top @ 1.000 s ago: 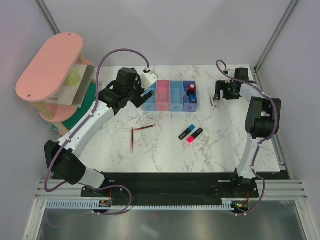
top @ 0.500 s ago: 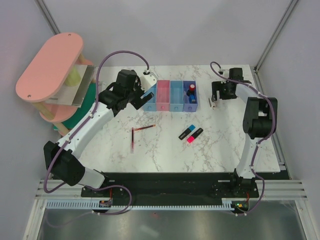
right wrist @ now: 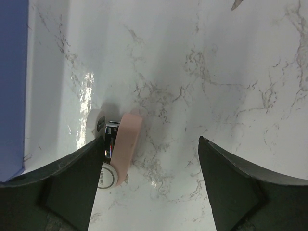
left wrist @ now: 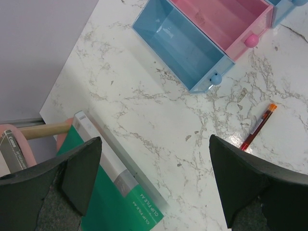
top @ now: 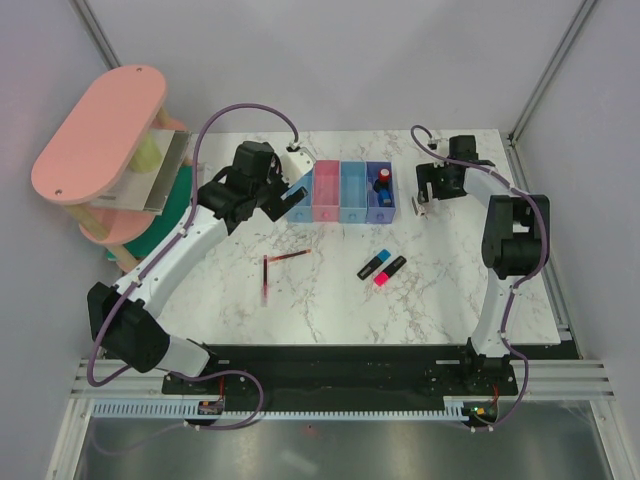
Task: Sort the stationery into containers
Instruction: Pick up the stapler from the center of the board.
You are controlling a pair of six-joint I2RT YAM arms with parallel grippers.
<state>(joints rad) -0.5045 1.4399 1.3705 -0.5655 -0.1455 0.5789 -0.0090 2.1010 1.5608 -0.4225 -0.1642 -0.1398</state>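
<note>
The bin row (top: 340, 212) stands at the back: light blue, pink, light blue, purple. The purple bin (top: 379, 208) holds the red-black capped piece (top: 384, 179) with something blue under it. The left wrist view shows the left blue bin (left wrist: 178, 43) and the pink bin (left wrist: 226, 19) empty. Two dark-red pens (top: 290, 256) (top: 266, 278) and the blue (top: 372, 265) and pink (top: 391, 270) highlighters lie mid-table. My left gripper (top: 268, 200) (left wrist: 154, 144) is open and empty, left of the bins. My right gripper (top: 432, 198) (right wrist: 151, 149) is open around the beige eraser (right wrist: 126, 142), which lies beside its left finger (right wrist: 72, 187).
The big pink oval-topped rack (top: 100, 130) stands at the far left. A green clip file (left wrist: 110, 202) lies beside it, under my left gripper's left finger. One pen also shows in the left wrist view (left wrist: 259, 121). The enclosure walls close in behind and on the right.
My right gripper has shifted a little to the left toward the eraser. My left gripper has barely moved. The eraser has shifted a little left; the other loose stationery has not moved.
</note>
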